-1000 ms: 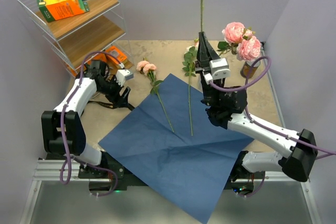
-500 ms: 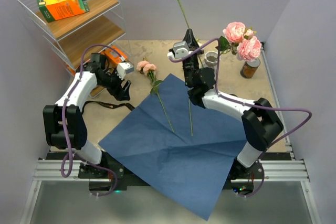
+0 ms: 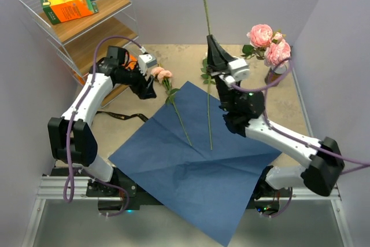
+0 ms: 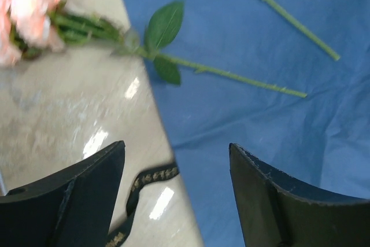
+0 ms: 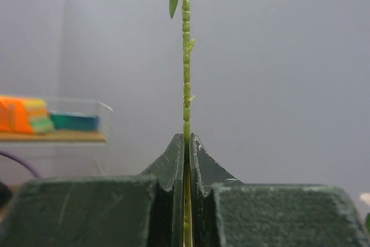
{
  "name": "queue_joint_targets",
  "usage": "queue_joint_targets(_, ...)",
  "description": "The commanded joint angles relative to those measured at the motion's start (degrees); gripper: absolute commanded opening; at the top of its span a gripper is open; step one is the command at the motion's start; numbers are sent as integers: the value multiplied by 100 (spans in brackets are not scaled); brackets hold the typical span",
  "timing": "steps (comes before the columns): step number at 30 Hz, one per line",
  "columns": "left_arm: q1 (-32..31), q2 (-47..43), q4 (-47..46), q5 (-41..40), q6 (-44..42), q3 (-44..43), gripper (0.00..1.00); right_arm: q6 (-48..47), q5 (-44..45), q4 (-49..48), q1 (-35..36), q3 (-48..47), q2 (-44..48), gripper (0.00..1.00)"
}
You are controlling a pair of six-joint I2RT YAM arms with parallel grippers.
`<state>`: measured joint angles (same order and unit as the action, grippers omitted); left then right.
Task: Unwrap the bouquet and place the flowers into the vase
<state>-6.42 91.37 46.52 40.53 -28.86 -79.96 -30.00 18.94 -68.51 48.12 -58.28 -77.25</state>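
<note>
The blue paper (image 3: 196,160) lies unfolded and flat, so the bouquet is loose. My right gripper (image 3: 211,43) points up at a slant, shut on the thin green stem (image 3: 204,10) of one of the flowers; its bloom is cut off at the top. The right wrist view shows that stem (image 5: 186,56) pinched in the gripper (image 5: 187,138). A pink rose (image 3: 161,74) lies at the paper's far left edge with its stem on the paper. A second stem (image 3: 209,114) lies beside it. My left gripper (image 3: 148,89) hovers open just left of the rose (image 4: 29,15). The vase is hidden behind my right arm.
The black ribbon (image 3: 118,115) lies on the table left of the paper. Pink roses (image 3: 263,34) stand at the back right, above a small brown jar (image 3: 274,77). A wire shelf rack (image 3: 81,21) with an orange box (image 3: 68,4) fills the back left corner.
My left gripper has moved away from the ribbon toward the pink rose's bloom. My right arm has swung about, keeping the held stem slanting up.
</note>
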Motion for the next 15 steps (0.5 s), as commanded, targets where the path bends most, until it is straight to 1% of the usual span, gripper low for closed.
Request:
queue_joint_targets(1,-369,-217,-608,183,968,-633,77,2083,-899,934,119,36,754,0)
queue_joint_targets(3,-404,-103,-662,236,1154,-1071,77,2610,-1356,1460,136,-7,861,0)
queue_joint_targets(4,-422,-24,-723,244,1372,-1222,77,2718,-1462,1698,145,-60,878,0)
queue_joint_targets(7,-518,30,-767,376,1620,-1749,77,3139,-1744,2350,207,-192,958,0)
queue_joint_targets(8,-545,21,-767,420,1655,-1960,77,3193,-1762,2438,285,-192,958,0)
queue_joint_targets(11,-624,-58,-785,438,1761,-2198,78,3202,-1762,2825,426,-228,870,0)
queue_joint_targets(15,-659,-111,-1057,359,2068,-2313,78,3193,-1780,2984,584,-227,712,0)
